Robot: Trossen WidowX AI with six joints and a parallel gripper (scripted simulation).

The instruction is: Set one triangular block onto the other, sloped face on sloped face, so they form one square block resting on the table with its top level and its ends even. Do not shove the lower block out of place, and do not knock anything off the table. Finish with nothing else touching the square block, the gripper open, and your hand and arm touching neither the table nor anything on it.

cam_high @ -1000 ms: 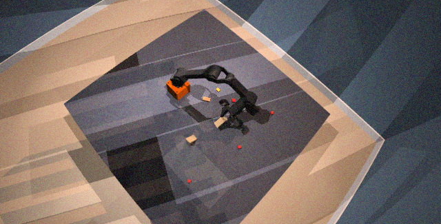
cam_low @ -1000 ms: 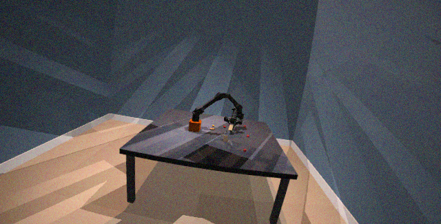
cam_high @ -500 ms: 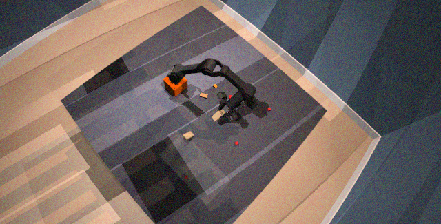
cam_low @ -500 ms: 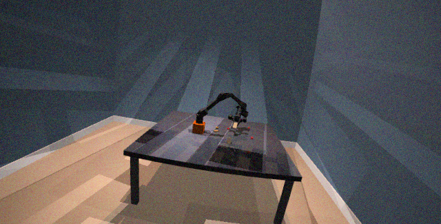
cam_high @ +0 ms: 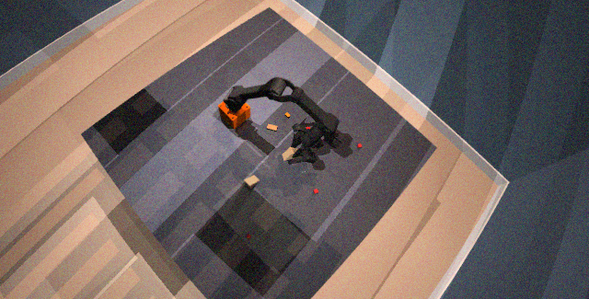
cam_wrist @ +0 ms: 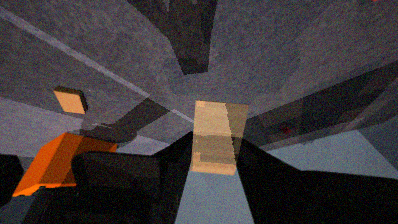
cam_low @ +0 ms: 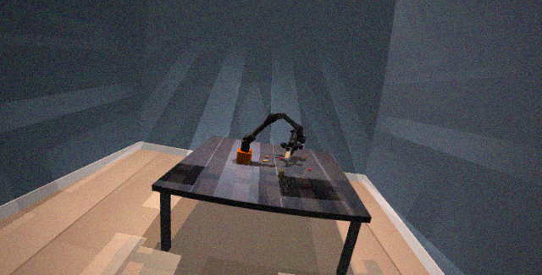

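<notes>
Dark surface (cam_high: 193,161) cut off by the wrist view, arm (cam_high: 304,101) hiding part of the hand (cam_high: 299,154), hand pinching a tan block (cam_wrist: 215,137) above the surface, second block (cam_high: 251,180) lying nearby, shapes blurred, no writing legible

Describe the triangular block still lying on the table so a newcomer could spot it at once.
Start at the orange arm base on the dark table. Move past the pincer, which grips the other tan block, toward the table's dark patch. The free triangular block lies alone there, bigger than the small red bits.
</notes>
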